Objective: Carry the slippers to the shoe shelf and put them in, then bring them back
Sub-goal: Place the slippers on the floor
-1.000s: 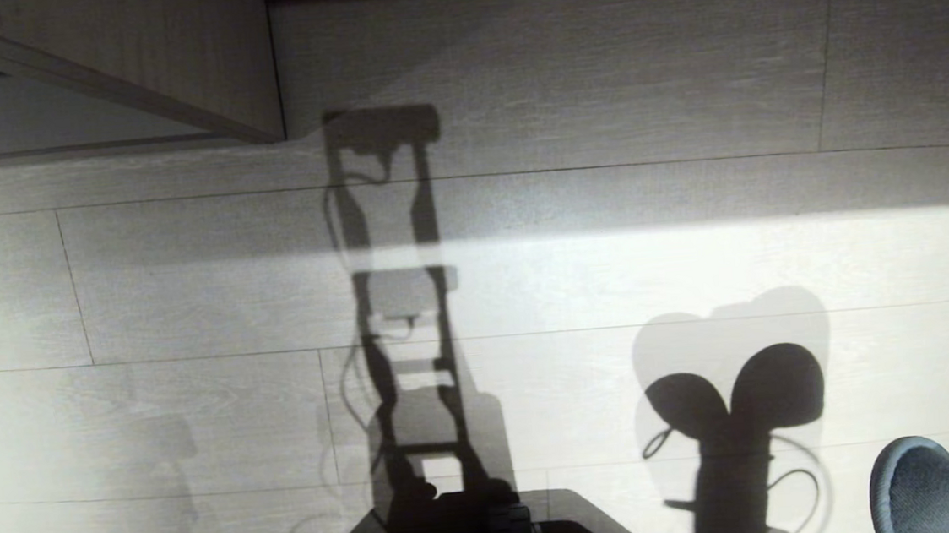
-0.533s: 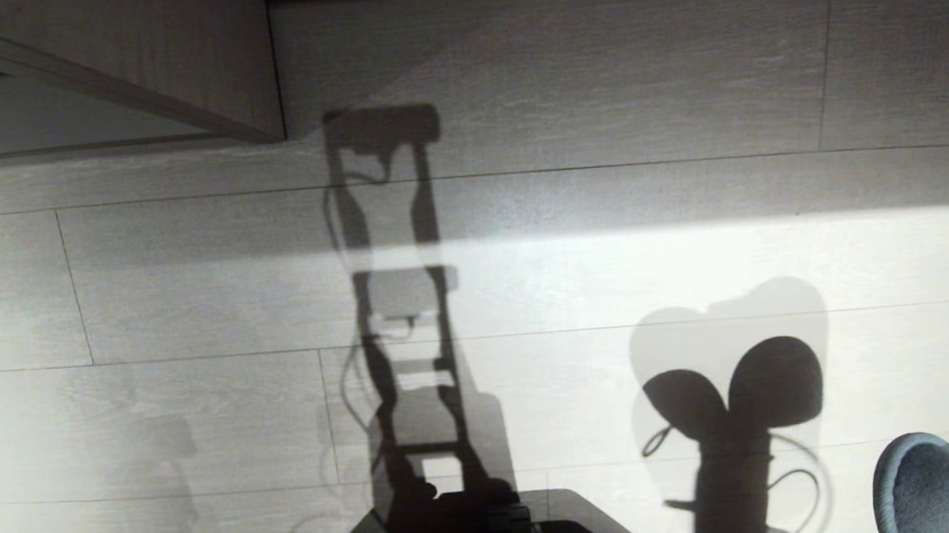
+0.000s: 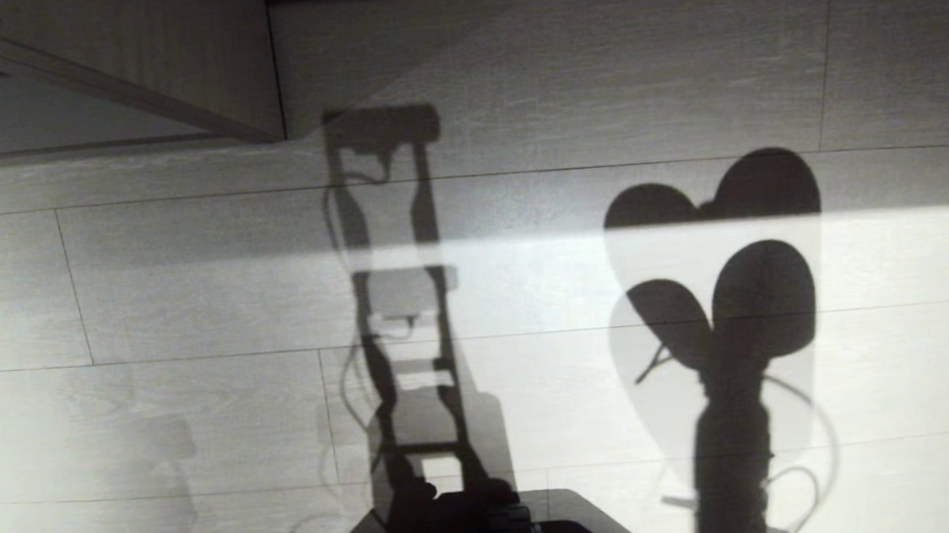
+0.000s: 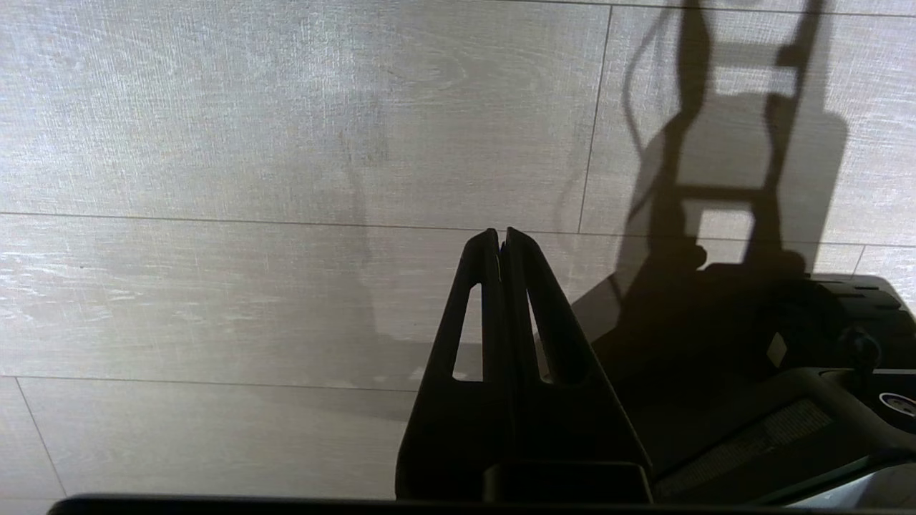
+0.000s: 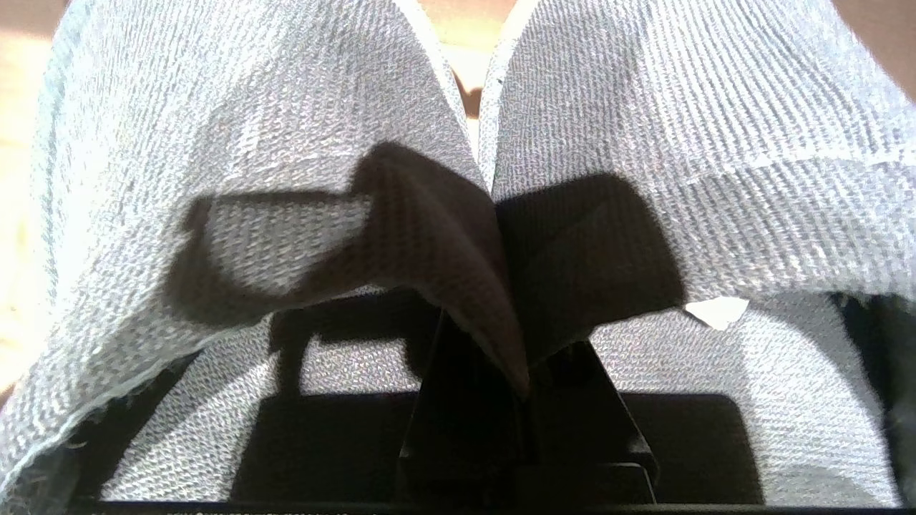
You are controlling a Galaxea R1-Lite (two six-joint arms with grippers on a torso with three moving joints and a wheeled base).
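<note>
R gripper (image 5: 501, 357) pinches both slippers (image 5: 286, 143) together by inner edges, carrying the pair one-handed; L gripper (image 4: 501, 239) clenched, idle above floor (image 4: 215, 143).

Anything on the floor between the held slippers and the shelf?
Nothing visible. The right tool is shut on the slippers; the floor toward the shoe shelf shows only shadows.

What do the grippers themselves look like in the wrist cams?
Left gripper: matte black, two long tapered fingers, each with an elongated slot cut through, narrowing to slim tips. Right gripper: same black wedge-shaped build, mostly hidden by fabric. No markings or cables visible on either.
</note>
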